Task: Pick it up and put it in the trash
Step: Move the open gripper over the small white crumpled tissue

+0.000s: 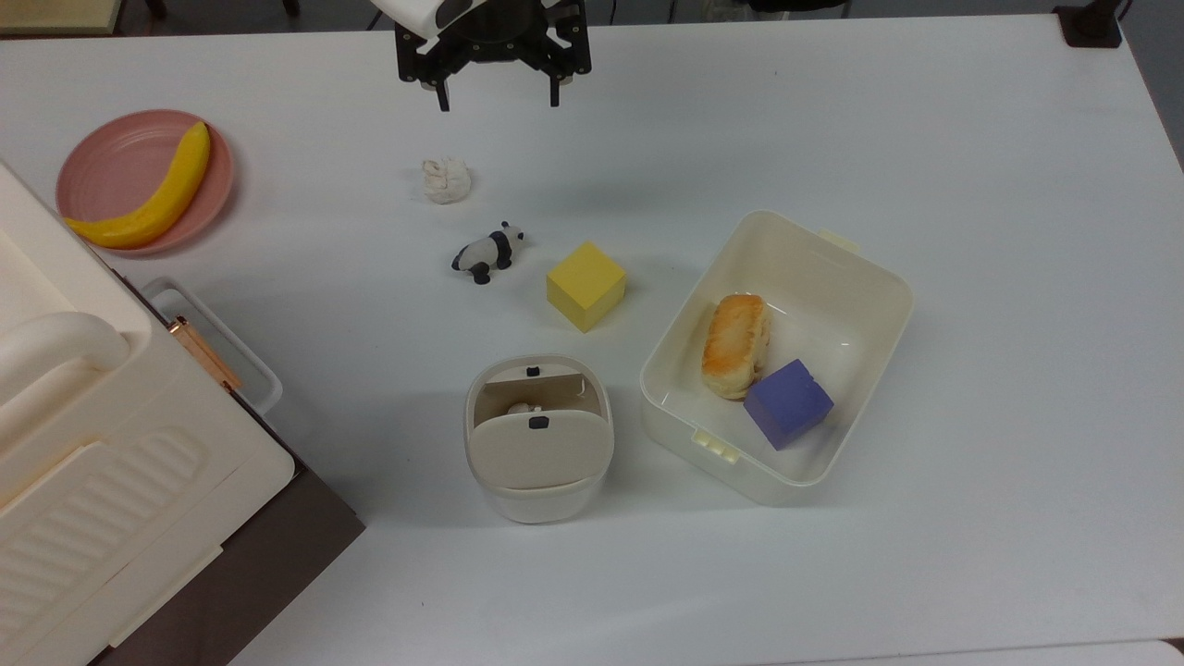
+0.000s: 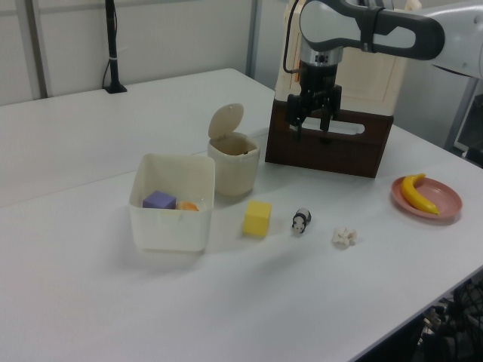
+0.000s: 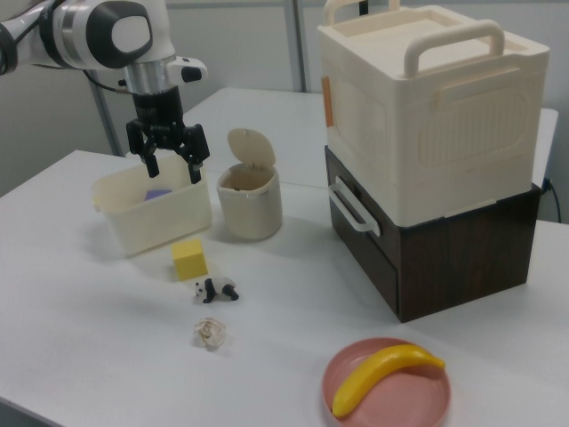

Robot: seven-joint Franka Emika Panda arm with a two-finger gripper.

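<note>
The claw (image 1: 498,98) hangs above the table (image 1: 971,185) with its fingers spread wide, holding nothing. Just below it in the top view lies the wad (image 1: 447,180), alone on the bare surface. Past the wad stand the panda (image 1: 487,252) and a yellow cube (image 1: 585,286). Farther on sits the bin (image 1: 537,440), flap tipped open, beside the tub (image 1: 856,268).
</note>
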